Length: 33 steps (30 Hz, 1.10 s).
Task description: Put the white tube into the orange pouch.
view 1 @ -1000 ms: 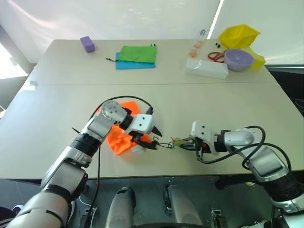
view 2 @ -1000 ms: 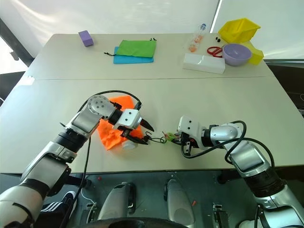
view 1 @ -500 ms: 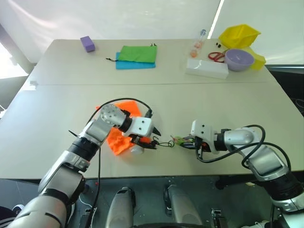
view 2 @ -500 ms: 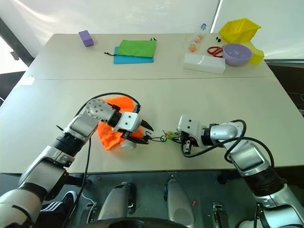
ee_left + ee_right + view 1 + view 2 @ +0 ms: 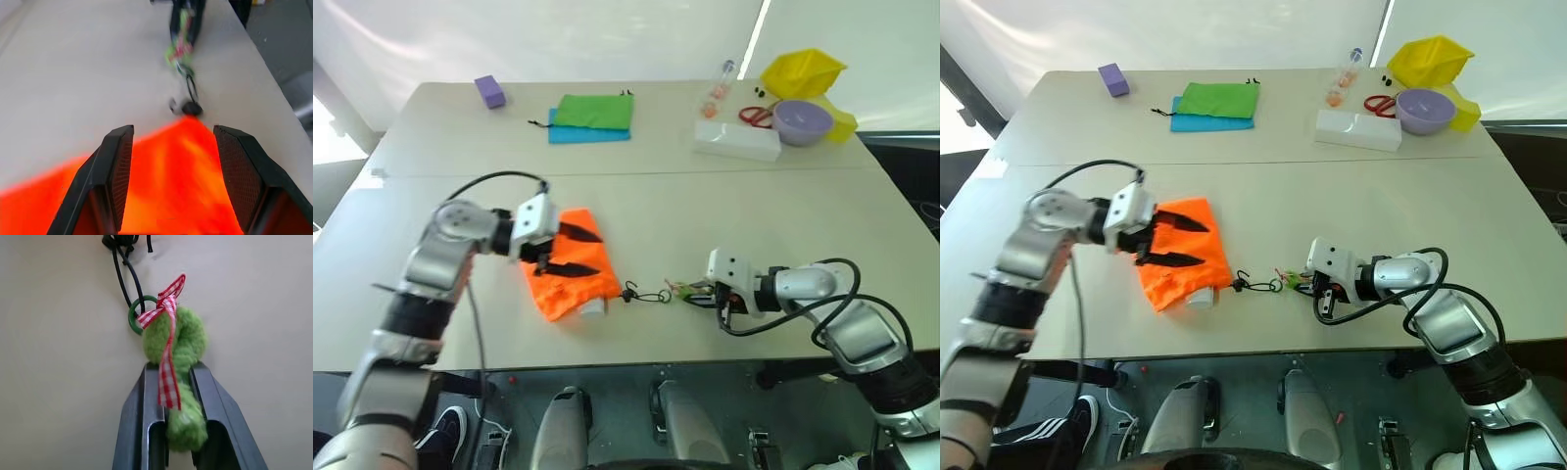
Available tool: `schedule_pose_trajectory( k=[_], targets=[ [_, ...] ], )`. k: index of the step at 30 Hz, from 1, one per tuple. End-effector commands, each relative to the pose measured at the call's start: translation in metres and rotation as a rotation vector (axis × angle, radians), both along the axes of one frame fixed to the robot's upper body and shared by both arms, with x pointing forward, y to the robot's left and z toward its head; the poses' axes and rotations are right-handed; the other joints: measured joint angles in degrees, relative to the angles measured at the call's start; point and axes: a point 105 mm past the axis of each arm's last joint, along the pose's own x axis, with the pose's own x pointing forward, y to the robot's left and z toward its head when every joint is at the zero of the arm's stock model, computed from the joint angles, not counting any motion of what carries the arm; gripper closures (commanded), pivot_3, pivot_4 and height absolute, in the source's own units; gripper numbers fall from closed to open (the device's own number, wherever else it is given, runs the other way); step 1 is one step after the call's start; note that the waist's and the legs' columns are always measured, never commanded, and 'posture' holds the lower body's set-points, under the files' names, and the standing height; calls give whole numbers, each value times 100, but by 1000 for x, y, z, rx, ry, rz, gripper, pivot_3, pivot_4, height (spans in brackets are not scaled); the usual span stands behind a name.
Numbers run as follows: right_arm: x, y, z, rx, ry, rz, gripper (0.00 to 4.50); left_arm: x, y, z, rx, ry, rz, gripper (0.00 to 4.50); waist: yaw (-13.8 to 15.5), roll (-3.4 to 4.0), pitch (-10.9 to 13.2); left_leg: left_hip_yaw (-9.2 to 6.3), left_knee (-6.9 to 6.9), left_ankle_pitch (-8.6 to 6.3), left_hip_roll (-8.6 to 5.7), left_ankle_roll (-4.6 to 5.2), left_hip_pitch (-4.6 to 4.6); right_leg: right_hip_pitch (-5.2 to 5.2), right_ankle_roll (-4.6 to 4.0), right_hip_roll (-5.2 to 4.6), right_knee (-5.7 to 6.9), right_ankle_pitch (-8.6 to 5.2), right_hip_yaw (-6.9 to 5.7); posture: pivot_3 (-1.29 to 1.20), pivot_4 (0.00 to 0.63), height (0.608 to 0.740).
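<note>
Our left pincer (image 5: 1173,242) has pulled back spread and empty over the orange pouch (image 5: 1180,253), white tube (image 5: 1203,297) now mostly inside, cap poking out; right pincer (image 5: 177,423) still pinching the green toggle (image 5: 180,363).

At the far side of the pale tabletop (image 5: 822,211), a small purple block (image 5: 490,91) sat near the left corner. A flat green fabric pouch (image 5: 595,111) lay over a blue one (image 5: 570,133). To the right, a long white rectangular box (image 5: 738,142) lay near a slim clear bottle (image 5: 719,91), red-handled scissors (image 5: 756,116), a lavender bowl (image 5: 806,122) and a yellow plastic bin (image 5: 803,71).
</note>
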Motion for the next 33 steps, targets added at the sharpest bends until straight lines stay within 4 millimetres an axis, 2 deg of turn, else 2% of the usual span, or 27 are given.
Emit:
schedule_pose_trajectory(
  k=[1, 3, 6, 11, 17, 23, 28, 31, 33],
  targets=[
    [2, -3, 5, 4, -24, 3, 4491, -14, -2, 12, -44, -112, -1, 1713, 32, -1, 0, 0, 5, 0, -1, -1, -2, 1, 0, -4, -3, 0, -1, 0, 150, 740],
    [3, -3, 4, 2, -21, 9, 4491, -22, 0, 9, -53, -140, 9, 1713, 22, -1, 0, 2, 11, 0, -3, -2, -5, 5, 0, -11, -14, 0, -1, 0, 150, 740],
    [4, -2, 4, 4, -17, 18, 4491, -34, 14, -5, 12, -156, 9, 1713, 2, -1, 0, 12, 10, -1, -1, -3, -5, 7, -2, -21, -30, 1, 0, 0, 150, 740],
    [5, -2, 3, -2, -15, 28, 4491, -37, 29, -33, 118, -164, 54, 1713, 3, -1, 0, 17, -3, -2, 0, -3, -4, -3, -3, -21, -30, 1, -1, 0, 150, 740],
    [4, -3, 3, 0, -12, 30, 4491, -18, 17, -43, 90, -383, 204, 1713, 12, 0, 0, 19, -5, -2, 0, -3, -6, -4, -3, -23, -31, 2, -1, 0, 150, 740],
    [2, -5, 4, -2, -10, 30, 4491, -24, 6, -48, 24, -362, 271, 1713, 6, 0, -1, 23, -8, -2, 1, -3, -4, -5, -3, -24, -28, 2, -1, 0, 150, 740],
    [2, -5, 4, -7, -8, 34, 4491, -23, 6, -50, 27, -358, 334, 1713, 6, 1, -1, 22, -7, -2, 3, -4, -2, -4, -3, -22, -28, 2, -2, 0, 150, 740],
    [2, -6, 3, -11, -5, 36, 4500, -27, 6, -54, 27, -336, 329, 2510, 4, 1, -1, 23, -6, -2, 2, -4, -2, -4, -2, -23, -29, 2, -1, 0, 150, 740],
    [2, -6, 3, -12, -5, 37, 4500, -29, 6, -56, 18, -315, 331, 3571, 3, 1, -1, 24, -6, -2, 2, -5, -2, -5, -2, -24, -30, 2, -1, 0, 150, 740]
  ],
)
